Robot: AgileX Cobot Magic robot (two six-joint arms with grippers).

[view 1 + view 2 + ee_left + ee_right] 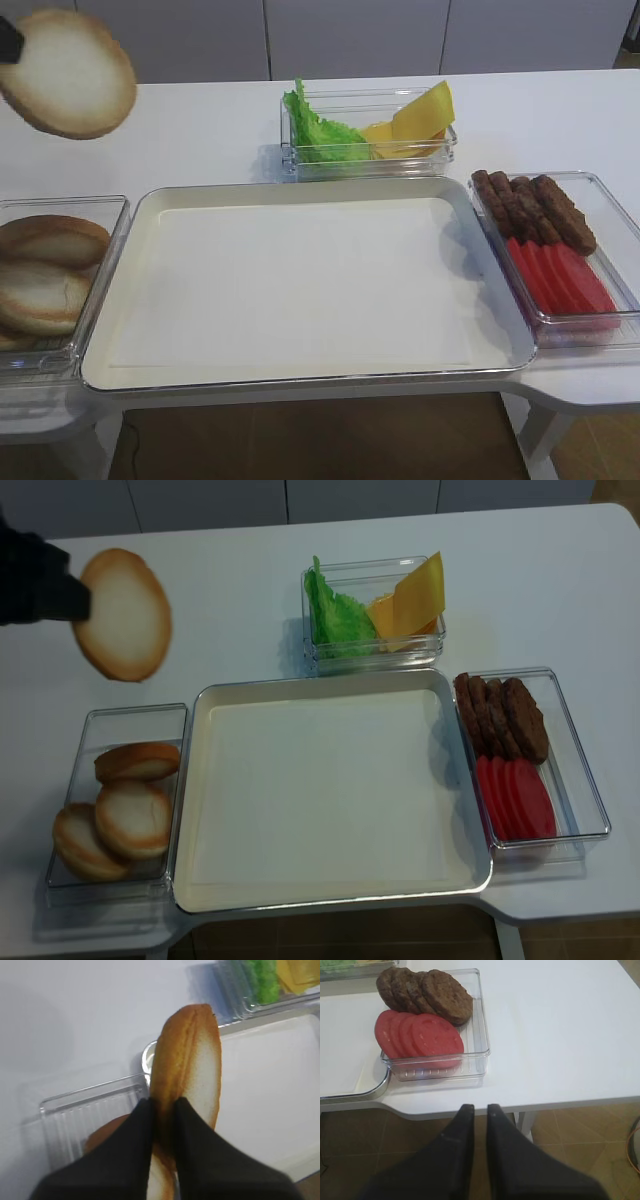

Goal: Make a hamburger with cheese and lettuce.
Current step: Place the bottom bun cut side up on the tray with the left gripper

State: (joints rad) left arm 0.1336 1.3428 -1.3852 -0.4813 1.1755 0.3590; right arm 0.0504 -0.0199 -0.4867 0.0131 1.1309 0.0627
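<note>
The hamburger's base, a round bun half (68, 72) (122, 614) with a whitish cut face and a toasted rim, hangs in the air above the table's far left. My left gripper (162, 1105) (75, 598) is shut on its edge, holding it on edge. Green lettuce (318, 130) (335, 615) and yellow cheese slices (420, 115) (415, 595) share a clear box behind the tray. My right gripper (480, 1107) is shut and empty, off the table's front edge at the right. It does not show in the high views.
A large white tray (300, 290) (320, 790) lies bare in the middle. Left of it a clear box (135, 710) holds more bun halves (130, 815). A box on the right holds brown patties (535, 205) (432, 992) and red tomato slices (560, 275) (417, 1035).
</note>
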